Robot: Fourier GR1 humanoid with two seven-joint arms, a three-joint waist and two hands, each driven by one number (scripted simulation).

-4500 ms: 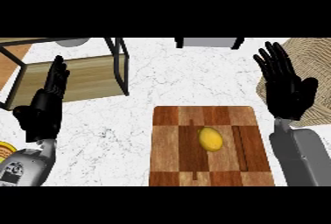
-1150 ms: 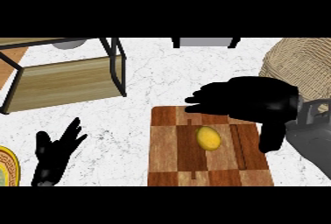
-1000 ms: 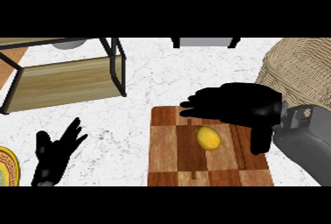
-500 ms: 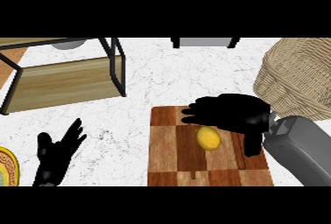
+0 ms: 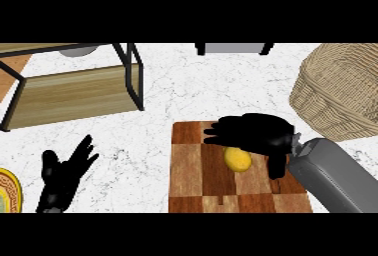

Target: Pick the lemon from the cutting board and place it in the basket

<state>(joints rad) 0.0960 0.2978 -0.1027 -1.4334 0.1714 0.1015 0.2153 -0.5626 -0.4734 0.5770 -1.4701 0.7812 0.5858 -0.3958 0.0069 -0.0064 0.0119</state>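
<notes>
over the board [image 5: 193, 176] our right hand [image 5: 255, 134] arches above the lemon [image 5: 237, 159], fingers spread, not yet grasping; we should curl evenly round it; left hand [image 5: 65, 174] rests, fingers relaxed.

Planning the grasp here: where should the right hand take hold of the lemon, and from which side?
Probably across the lemon's narrow middle, from above. It lies flat on the cutting board, long axis roughly away from the robot, and the right hand already hangs over its far end.
</notes>
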